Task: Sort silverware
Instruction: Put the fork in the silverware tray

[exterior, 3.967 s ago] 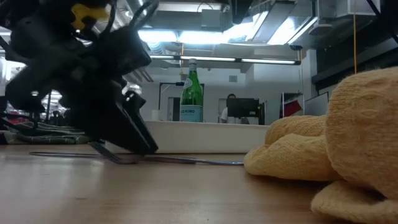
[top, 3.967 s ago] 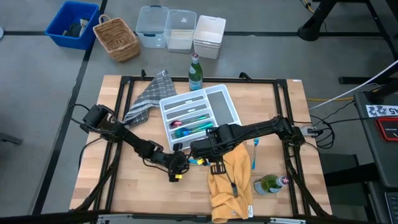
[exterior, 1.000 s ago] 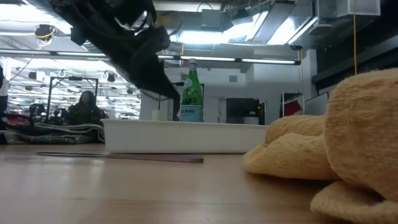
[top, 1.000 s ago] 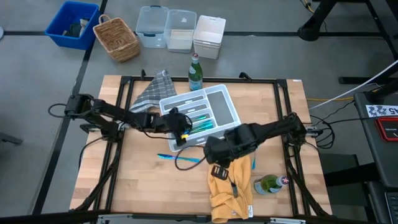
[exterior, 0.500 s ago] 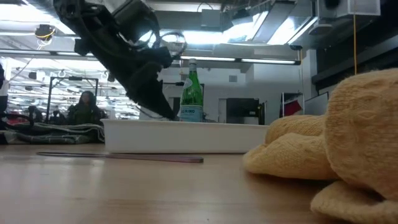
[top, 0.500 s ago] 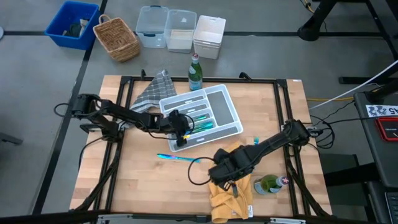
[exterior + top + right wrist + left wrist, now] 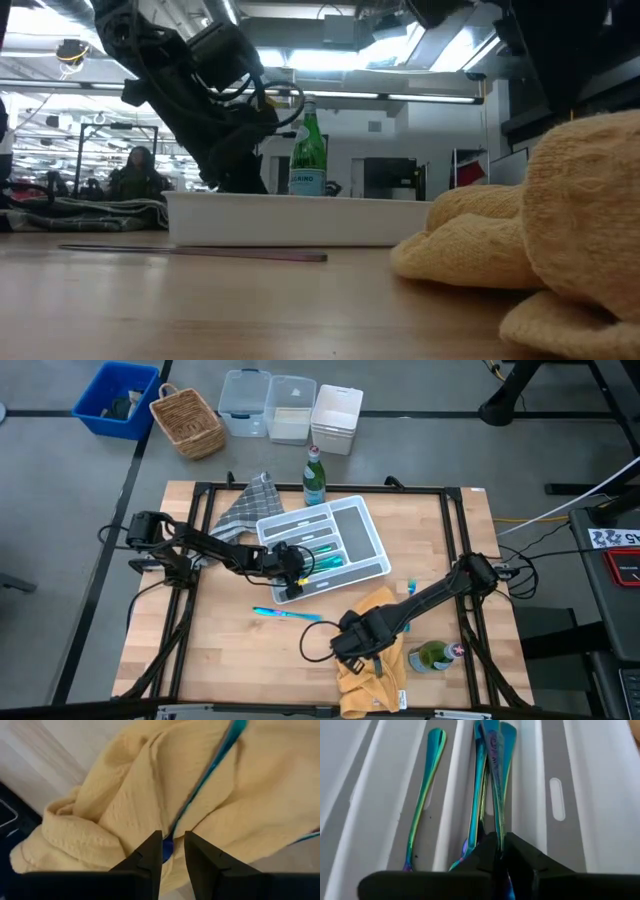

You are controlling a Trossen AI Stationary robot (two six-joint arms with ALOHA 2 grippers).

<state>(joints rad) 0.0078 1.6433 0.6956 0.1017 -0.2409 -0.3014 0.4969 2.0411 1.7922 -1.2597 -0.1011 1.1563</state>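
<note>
The white divided tray [image 7: 372,538] holds several teal and iridescent pieces of silverware [image 7: 426,785]. My left gripper [image 7: 290,567] is low over the tray's near left end, shut on a slim iridescent piece [image 7: 492,750]. My right gripper [image 7: 356,641] is still above the yellow cloth [image 7: 372,660], its fingers part open over a teal piece [image 7: 210,770] that lies on the cloth. One teal piece [image 7: 285,613] lies flat on the table in front of the tray; it also shows in the low view [image 7: 200,252]. Another piece [image 7: 409,592] lies by the cloth's far right. My left gripper pinches the iridescent piece near its closer end [image 7: 496,832] between its two fingers. The piece runs straight out ahead of the fingers, along a middle compartment and over other teal pieces there; whether it rests on them does not show. My right gripper has the teal piece's closer end [image 7: 168,845] still below its two open fingertips, coming from above. The rest of the piece lies slanting away across the folds of the yellow cloth.
A green bottle [image 7: 315,473] stands behind the tray and a grey cloth [image 7: 240,510] lies at its left. A green bottle [image 7: 432,657] lies near the table's right front. Bins and a basket [image 7: 186,422] sit on the floor beyond the table.
My left gripper has come down into the tray's near left end with the iridescent piece. My right gripper has gone from beside the tray toward the table's near edge and is now above the yellow cloth.
</note>
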